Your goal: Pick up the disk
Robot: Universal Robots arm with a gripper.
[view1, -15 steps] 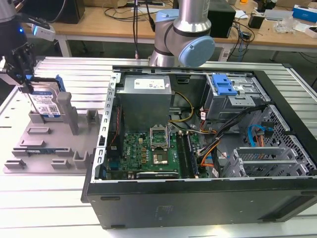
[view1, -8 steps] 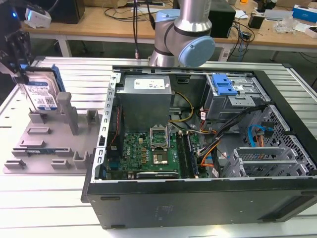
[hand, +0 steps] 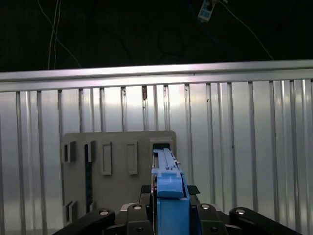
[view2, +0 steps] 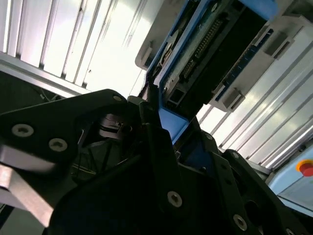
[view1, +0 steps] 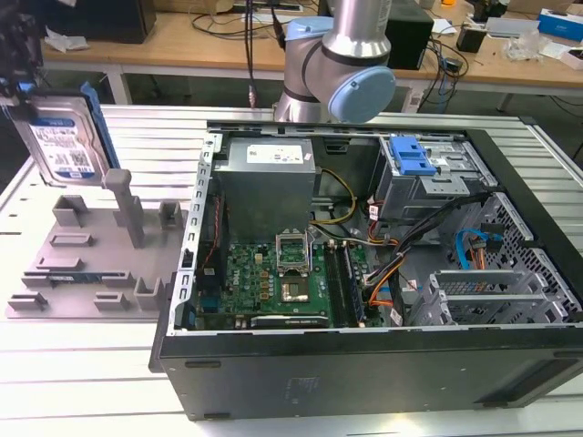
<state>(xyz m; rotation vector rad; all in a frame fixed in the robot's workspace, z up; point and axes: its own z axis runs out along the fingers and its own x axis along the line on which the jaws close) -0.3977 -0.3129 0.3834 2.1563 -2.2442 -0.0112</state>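
A: Nearest the lens in both wrist views sit the black, screw-studded fingers (hand: pixel 137 218) of the gripper (hand: pixel 168 215), closed flat against the blue side rails of the disk (hand: pixel 166 186), which stands on edge between them.

B: So it has hold of it?

A: Yes. The jaws stand only as far apart as the drive is thick. In the exterior view the disk (view1: pixel 62 137) hangs upright at that view's far left, label facing out, clear above the grey fixture plate (view1: pixel 86 264), with the gripper's dark bulk above it at the frame's corner.

B: How do you judge it will handle?

A: A stiff metal slab, probably fairly heavy for its size and not fond of knocks. The silver casing looks smooth and could slide. The plastic rails give a duller surface to pinch, so the two long edges are the sensible hold. In the second wrist view the underside shows a circuit board and connector pins, best left untouched.

B: And around it?

A: Below, the fixture plate is matt grey with rectangular slots and upright posts, lying on a ribbed, shiny metal table (view1: pixel 82 364). To the exterior view's right is the open black computer case (view1: pixel 364 364): green motherboard (view1: pixel 273 282), grey boxy power supply (view1: pixel 269 177), a blue plastic latch (view1: pixel 410 157) on the drive bay, and loose orange and blue cables
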